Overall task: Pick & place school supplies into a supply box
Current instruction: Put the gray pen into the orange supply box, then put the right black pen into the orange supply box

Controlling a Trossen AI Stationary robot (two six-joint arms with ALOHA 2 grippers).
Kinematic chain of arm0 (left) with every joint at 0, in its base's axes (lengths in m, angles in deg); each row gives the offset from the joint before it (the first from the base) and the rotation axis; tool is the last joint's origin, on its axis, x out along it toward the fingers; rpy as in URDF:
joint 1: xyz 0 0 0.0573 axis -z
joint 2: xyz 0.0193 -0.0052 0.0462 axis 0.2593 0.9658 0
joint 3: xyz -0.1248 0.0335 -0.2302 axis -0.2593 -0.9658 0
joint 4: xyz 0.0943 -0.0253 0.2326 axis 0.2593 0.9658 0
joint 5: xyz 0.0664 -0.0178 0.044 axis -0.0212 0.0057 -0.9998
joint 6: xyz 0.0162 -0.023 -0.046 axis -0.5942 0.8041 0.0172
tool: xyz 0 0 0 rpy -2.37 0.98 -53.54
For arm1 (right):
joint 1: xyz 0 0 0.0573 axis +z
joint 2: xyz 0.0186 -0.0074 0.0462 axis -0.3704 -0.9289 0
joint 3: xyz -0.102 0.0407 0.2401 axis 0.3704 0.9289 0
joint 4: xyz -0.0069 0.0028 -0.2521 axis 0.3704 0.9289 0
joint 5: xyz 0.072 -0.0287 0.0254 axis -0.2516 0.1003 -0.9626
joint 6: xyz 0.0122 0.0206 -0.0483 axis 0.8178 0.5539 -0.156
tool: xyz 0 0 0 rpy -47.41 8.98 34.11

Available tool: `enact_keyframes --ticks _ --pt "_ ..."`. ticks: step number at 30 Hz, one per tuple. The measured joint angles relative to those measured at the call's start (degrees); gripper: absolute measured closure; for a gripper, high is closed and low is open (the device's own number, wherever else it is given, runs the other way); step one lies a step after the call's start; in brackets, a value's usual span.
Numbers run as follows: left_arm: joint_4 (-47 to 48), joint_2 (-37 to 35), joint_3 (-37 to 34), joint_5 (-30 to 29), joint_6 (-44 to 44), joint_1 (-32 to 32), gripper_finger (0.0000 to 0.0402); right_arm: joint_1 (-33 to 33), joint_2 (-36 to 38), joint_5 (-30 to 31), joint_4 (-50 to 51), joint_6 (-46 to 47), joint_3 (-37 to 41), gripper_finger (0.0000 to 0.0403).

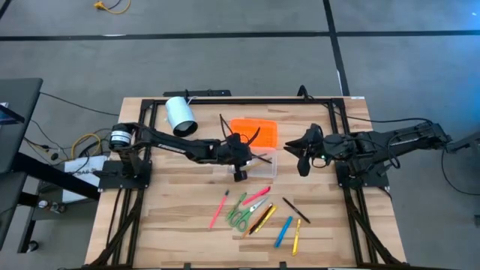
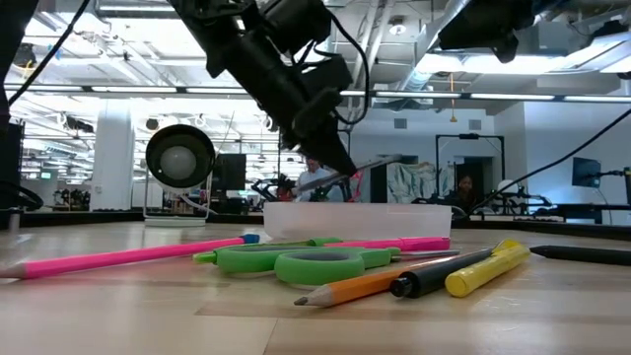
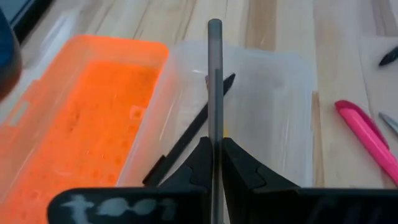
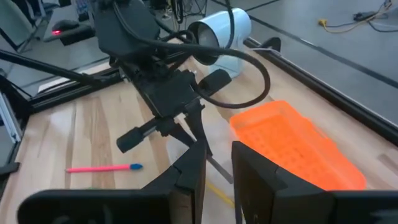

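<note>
The left gripper has its jaws closed on a thin grey pencil above the clear supply box. A dark pen lies slanted inside; the orange lid sits open alongside, and a pink marker rests on the wooden worktop.

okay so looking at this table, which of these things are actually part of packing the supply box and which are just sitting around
Part of the job:
- clear supply box with its orange lid
- grey pencil in the left pincer, over the box
- dark pencil lying in the box
- pens, pencils and markers on the table
- green scissors

Just lying about:
- white cylinder
- yellow cable on the floor
</note>
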Motion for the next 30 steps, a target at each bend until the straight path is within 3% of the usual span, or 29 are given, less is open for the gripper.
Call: enact_keyframes --ticks 19,30 --pt "-0.67 0.11 0.0 -0.04 -0.3 -0.77 0.0362 0.02 -0.48 -0.22 0.15 2.54 0.0 0.0331" --pt "-0.41 -0.31 0.0 1.8 1.74 -0.74 0.029 0.55 -3.54 -2.51 0.18 4.08 0.02 0.0331"
